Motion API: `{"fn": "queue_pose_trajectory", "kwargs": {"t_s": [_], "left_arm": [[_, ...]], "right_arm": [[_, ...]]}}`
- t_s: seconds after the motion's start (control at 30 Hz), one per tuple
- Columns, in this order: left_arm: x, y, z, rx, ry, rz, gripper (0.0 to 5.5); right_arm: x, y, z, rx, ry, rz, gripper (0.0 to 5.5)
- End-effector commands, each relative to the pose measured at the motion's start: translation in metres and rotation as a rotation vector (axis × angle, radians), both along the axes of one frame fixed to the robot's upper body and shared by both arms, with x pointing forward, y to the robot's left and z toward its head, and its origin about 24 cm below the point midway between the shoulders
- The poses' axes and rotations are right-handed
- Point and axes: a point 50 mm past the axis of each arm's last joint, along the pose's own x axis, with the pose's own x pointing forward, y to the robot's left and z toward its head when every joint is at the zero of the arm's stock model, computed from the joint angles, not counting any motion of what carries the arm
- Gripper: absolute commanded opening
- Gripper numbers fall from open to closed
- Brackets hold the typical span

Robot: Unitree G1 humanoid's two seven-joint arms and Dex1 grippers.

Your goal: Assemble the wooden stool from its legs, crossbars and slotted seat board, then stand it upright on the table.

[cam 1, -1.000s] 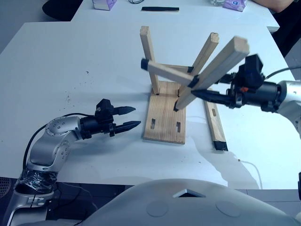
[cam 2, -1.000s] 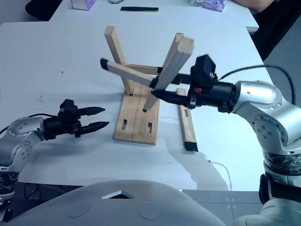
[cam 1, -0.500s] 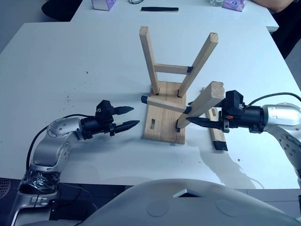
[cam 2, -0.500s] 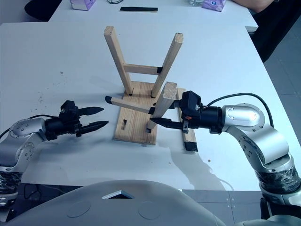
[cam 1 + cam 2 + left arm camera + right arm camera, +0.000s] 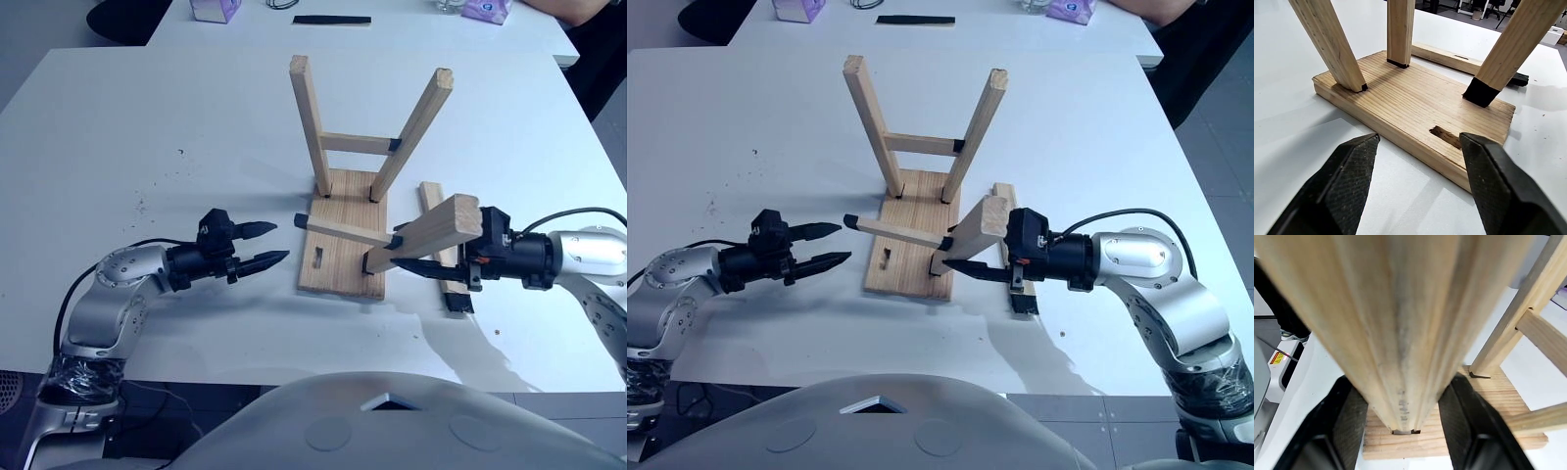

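Two upright pale wooden legs [image 5: 312, 127] stand in the slotted wooden seat board [image 5: 338, 269] mid-counter. My right end effector [image 5: 416, 262], at its 3 o'clock, clamps a third leg [image 5: 436, 230] well above its foot; it looks stiff and light. My left end effector [image 5: 281, 242], at 9 o'clock, gapes empty.

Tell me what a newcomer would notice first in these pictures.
Mid-table, a seat board lies flat with an H-shaped leg frame standing from its far end. The right gripper clamps a tilted leg, a crossbar jutting from it, with its foot at the board's near right corner. The left gripper hovers open just left of the board.
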Motion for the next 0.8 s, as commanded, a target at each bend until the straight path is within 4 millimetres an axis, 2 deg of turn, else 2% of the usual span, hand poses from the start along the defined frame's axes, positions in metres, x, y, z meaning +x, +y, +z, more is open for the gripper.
{"fn": "queue_pose_trajectory", "kwargs": {"t_s": [0.03,0.53,0.63,0.8], "left_arm": [[-0.001,0.001,0.000,0.010,-0.010,0.011,3.03],[-0.008,-0.005,-0.003,-0.008,-0.009,0.043,3.03],[-0.007,-0.008,-0.003,-0.015,-0.014,0.043,3.03],[-0.007,-0.011,-0.003,-0.021,-0.015,0.039,3.03]], "right_arm": [[0.002,-0.011,-0.012,-0.089,0.046,-0.048,2.03],[0.009,-0.019,-0.012,-0.123,0.060,-0.040,2.03],[0.009,-0.020,-0.020,-0.157,0.085,-0.047,2.03],[0.008,-0.017,-0.047,-0.275,0.145,0.001,2.03]]}}
